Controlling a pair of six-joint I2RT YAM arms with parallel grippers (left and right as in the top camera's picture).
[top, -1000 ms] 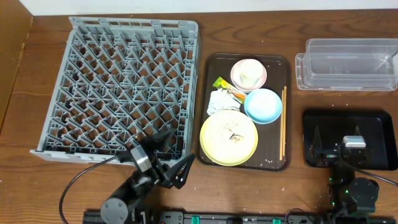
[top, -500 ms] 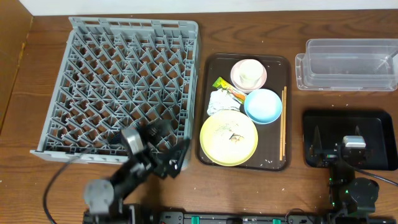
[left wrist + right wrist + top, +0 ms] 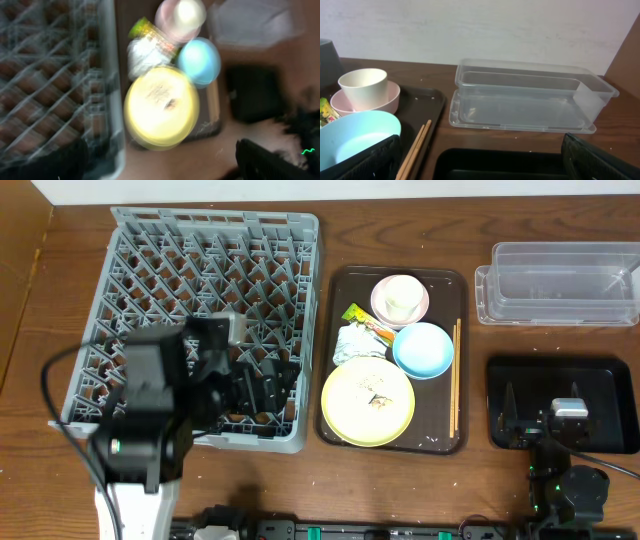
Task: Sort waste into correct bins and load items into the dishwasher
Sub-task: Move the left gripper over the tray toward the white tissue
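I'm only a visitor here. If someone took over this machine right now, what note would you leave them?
Left gripper: open, empty, over the near-right part of the grey rack.
Right gripper: open, empty, above the black tray.
All items sit on the brown serving tray: yellow plate with crumbs, blue bowl, cream cup on pink saucer, chopsticks on the right, napkin and wrapper on the left.
Done: nothing sorted or loaded; clear tub is empty.
Left: bin the waste, rack the dishes.
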